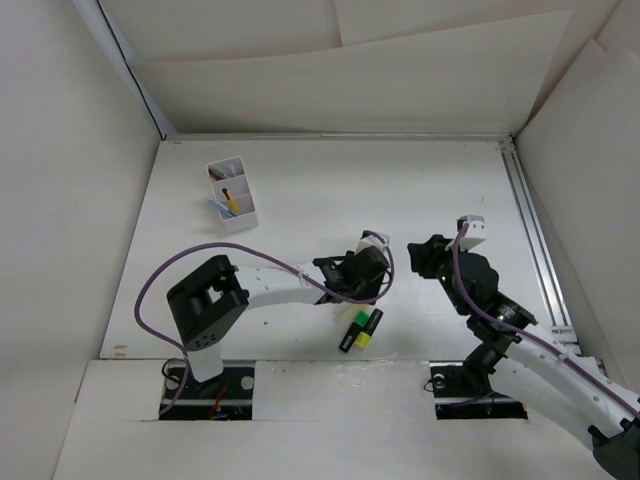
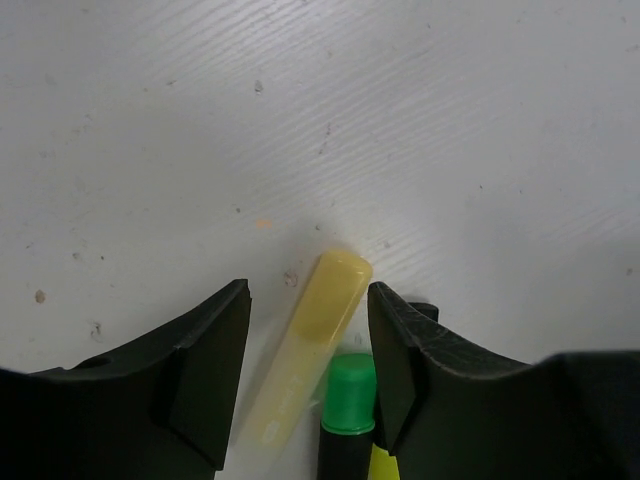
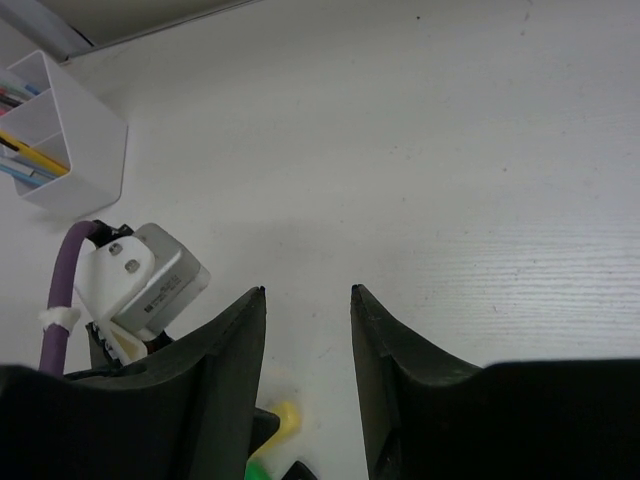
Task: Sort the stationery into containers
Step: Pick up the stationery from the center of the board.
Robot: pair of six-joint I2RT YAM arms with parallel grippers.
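- The left gripper (image 2: 308,372) is low over the table (image 1: 300,190), its jaws wide apart and holding nothing
- A pale yellow pen (image 2: 312,345) lies on the table between the two left fingers (image 2: 205,375). Its long axis runs from the lower left to the upper right of the left wrist view, and its rounded end points away from the camera
- Just beside it lies a green-capped highlighter (image 2: 349,392) with a black body. Its cap points the same way, and it sits close to the inner side of the right-hand finger
- In the top view a yellow highlighter (image 1: 365,337) lies next to the green one, almost parallel, with its black end toward the far side. All three are near the front middle of the table
- The right gripper (image 3: 308,385) hangs above bare table, well to the right of the highlighters. Its jaws are moderately open and grasp nothing
- The white box (image 1: 243,218) stands at the far left, well apart from both grippers. Pens (image 1: 231,198) are inside: a yellow and a blue one in the nearer compartment, reddish and grey ones in the farther
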